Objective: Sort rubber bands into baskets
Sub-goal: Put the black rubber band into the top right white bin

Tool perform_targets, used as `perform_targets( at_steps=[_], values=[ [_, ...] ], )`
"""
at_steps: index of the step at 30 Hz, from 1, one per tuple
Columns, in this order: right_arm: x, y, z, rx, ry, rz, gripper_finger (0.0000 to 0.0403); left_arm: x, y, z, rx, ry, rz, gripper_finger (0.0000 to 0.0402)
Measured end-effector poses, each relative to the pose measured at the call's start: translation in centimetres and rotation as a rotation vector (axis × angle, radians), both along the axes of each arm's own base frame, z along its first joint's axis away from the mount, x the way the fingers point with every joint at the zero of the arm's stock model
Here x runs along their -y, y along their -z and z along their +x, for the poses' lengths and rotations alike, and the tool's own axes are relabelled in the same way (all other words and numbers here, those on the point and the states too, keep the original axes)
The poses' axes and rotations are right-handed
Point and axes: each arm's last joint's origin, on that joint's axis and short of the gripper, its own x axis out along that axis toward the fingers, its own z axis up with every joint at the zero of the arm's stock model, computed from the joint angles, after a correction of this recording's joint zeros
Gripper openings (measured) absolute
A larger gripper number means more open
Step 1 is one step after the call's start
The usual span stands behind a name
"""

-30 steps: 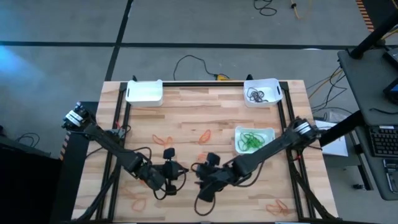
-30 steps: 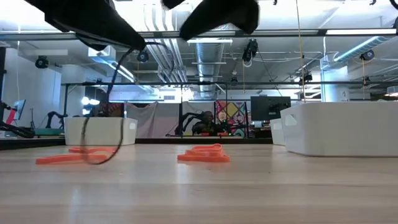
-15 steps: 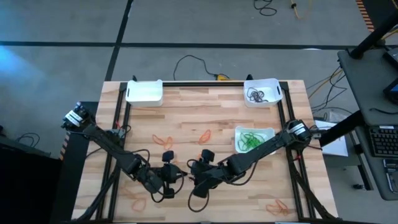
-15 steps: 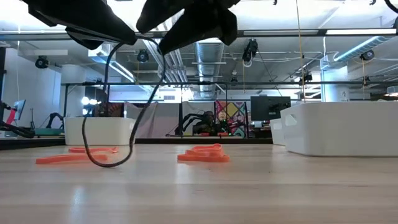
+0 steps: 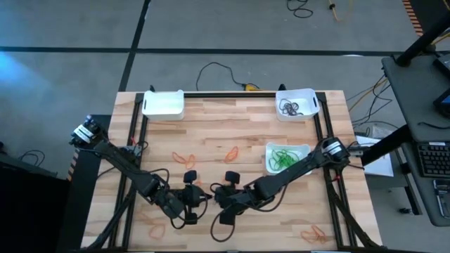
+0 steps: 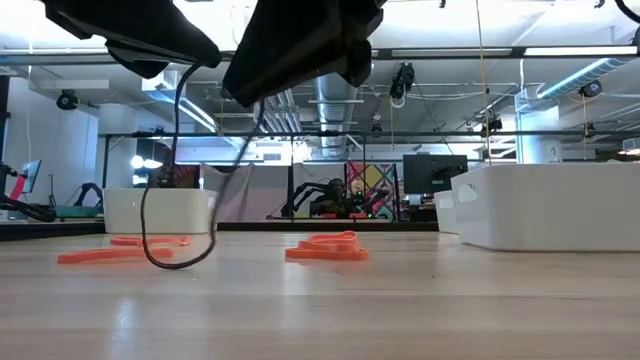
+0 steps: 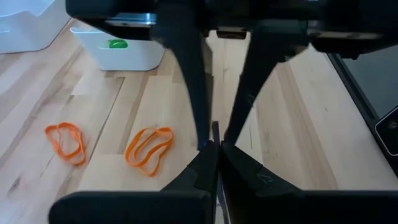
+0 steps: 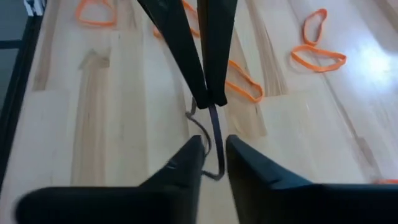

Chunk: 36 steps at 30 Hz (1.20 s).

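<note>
Dark rubber band [image 6: 175, 215], limp and nearly weightless, hangs as a loop above the near-centre surface [image 5: 246, 133], pinched shut by the left claw [image 5: 199, 199]. Right claw [image 5: 216, 197] narrows around the same strand; best taken beside the existing pinch.

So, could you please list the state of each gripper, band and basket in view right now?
Left gripper: shut on dark band.
Right gripper: closing around dark band.
Dark band: hanging, clear of table.
Top-left basket: empty.
Top-right basket: holds dark bands.
Middle-right basket: holds green bands.
</note>
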Motion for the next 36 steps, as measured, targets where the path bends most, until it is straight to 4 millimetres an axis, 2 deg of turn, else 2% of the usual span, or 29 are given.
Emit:
perform_targets(
  at_steps=[3,8,15,19,23,27,32,36],
  values=[
    [0.0,-0.2,-0.1,0.005,0.012,0.014,0.0018,0.0,0.0,0.0,0.001,-0.004,-0.007,0.0000],
    [0.2,-0.5,-0.1,0.011,0.037,0.038,0.0012,0.0,-0.3,-0.2,0.007,0.007,0.000,0.0019],
    [0.5,-1.4,-0.2,0.027,0.055,0.061,0.0012,-0.8,-1.4,-1.5,-0.045,0.012,0.037,0.0085],
    [1.7,-3.5,-0.6,0.011,0.083,0.052,0.0012,-1.4,-2.5,-3.3,-0.088,0.014,0.040,0.0127],
    [4.4,-6.7,-1.4,0.002,0.118,0.025,0.0012,-1.9,-3.8,-5.5,-0.108,-0.008,-0.007,0.0165],
    [8.0,-9.6,-2.4,0.028,0.192,0.002,0.0012,-2.3,-4.7,-7.9,-0.139,-0.047,-0.066,0.0196],
    [13.8,-12.8,-4.6,0.036,0.392,-0.086,0.0012,-2.4,-5.0,-10.4,-0.150,-0.124,-0.133,0.0219],
    [20.0,-14.0,-7.5,-0.081,0.594,-0.114,0.0012,-2.6,-4.7,-11.4,-0.176,-0.183,-0.164,0.0221]
  ],
)
